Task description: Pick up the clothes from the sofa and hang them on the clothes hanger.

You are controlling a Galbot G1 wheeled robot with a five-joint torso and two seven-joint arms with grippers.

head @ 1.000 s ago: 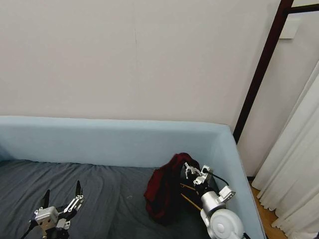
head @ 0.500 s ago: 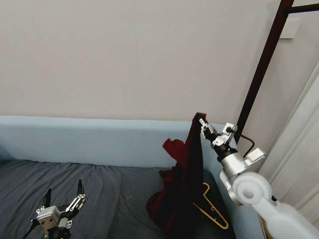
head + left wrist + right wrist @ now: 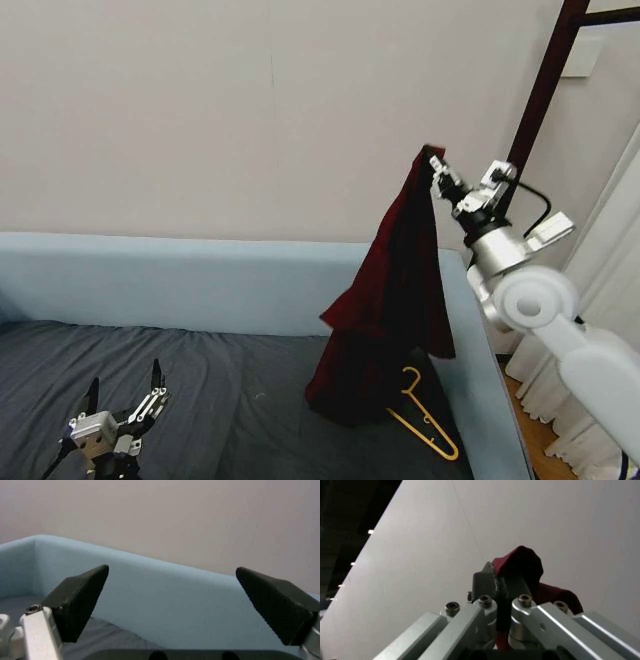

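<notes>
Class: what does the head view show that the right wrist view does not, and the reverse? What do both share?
Head view alone: the blue sofa, the yellow hanger lying on its seat, the dark pole, the curtain, and the left gripper, open, low over the seat. Right wrist view alone: the fingers up close, pinched on a fold of cloth. Shared: the red garment held up by the right gripper, and the pale wall.
</notes>
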